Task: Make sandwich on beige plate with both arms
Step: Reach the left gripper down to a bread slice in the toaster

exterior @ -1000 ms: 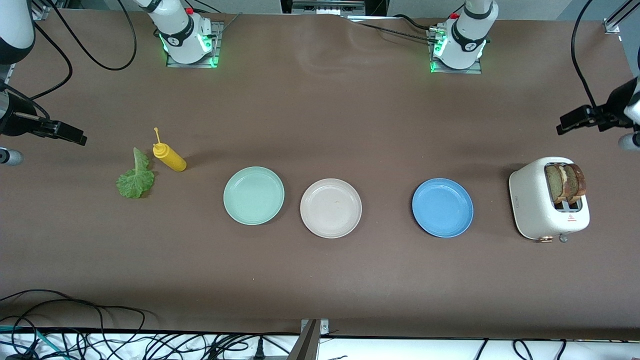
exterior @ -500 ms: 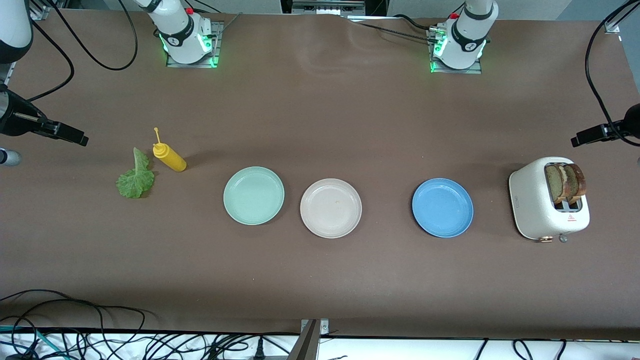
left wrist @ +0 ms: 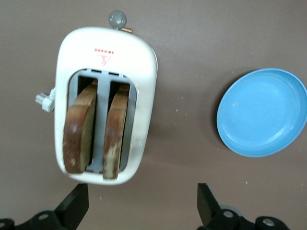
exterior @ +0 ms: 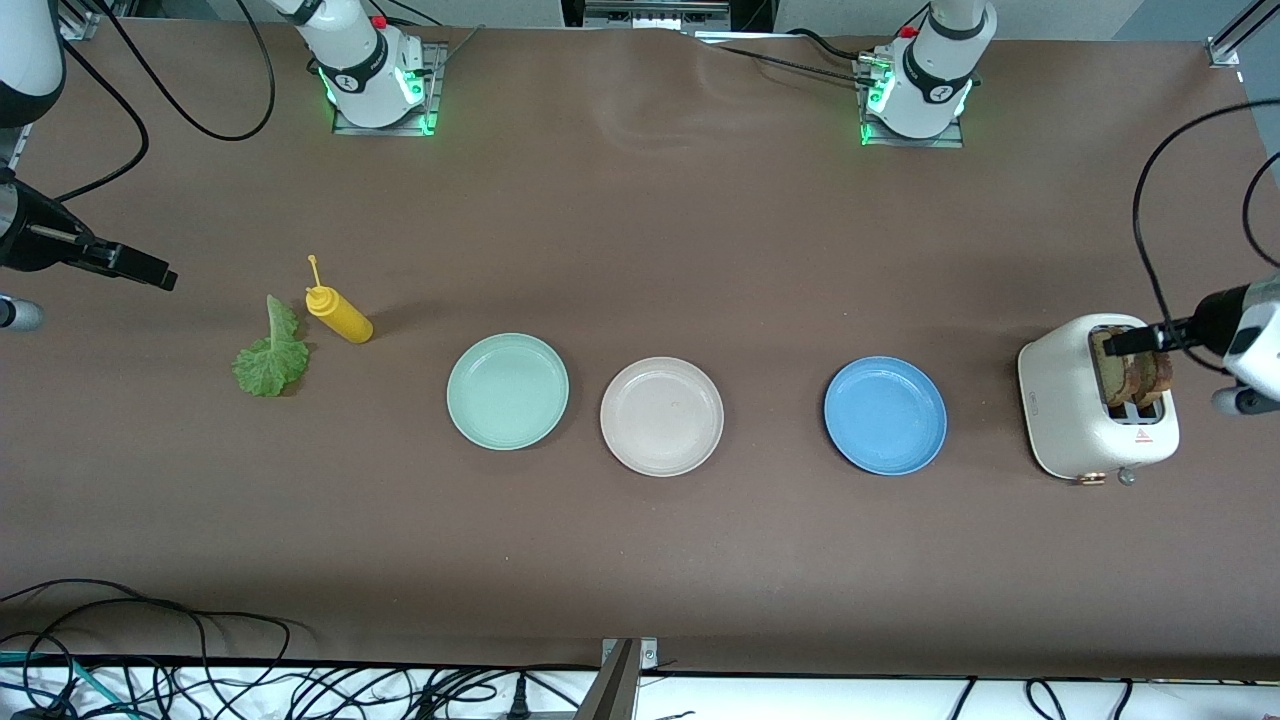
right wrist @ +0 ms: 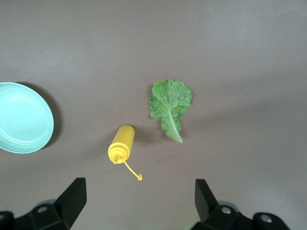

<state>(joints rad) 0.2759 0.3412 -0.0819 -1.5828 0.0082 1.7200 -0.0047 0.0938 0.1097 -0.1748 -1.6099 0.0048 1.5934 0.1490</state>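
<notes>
The beige plate (exterior: 662, 416) lies empty at the table's middle. Two brown toast slices (exterior: 1130, 378) stand upright in the slots of a white toaster (exterior: 1065, 415) at the left arm's end; they also show in the left wrist view (left wrist: 98, 129). A green lettuce leaf (exterior: 270, 355) lies flat toward the right arm's end and shows in the right wrist view (right wrist: 170, 103). My left gripper (exterior: 1125, 342) is open and empty over the toaster (left wrist: 141, 208). My right gripper (exterior: 150, 272) (right wrist: 139, 201) is open and empty, up over bare table beside the lettuce.
A mint green plate (exterior: 507, 391) lies beside the beige plate toward the right arm's end. A blue plate (exterior: 885, 415) lies between the beige plate and the toaster. A yellow squeeze bottle (exterior: 340, 315) lies tipped beside the lettuce. Cables hang along the table's front edge.
My left gripper has come down from behind the toaster to over its slots. My right gripper has hardly moved.
</notes>
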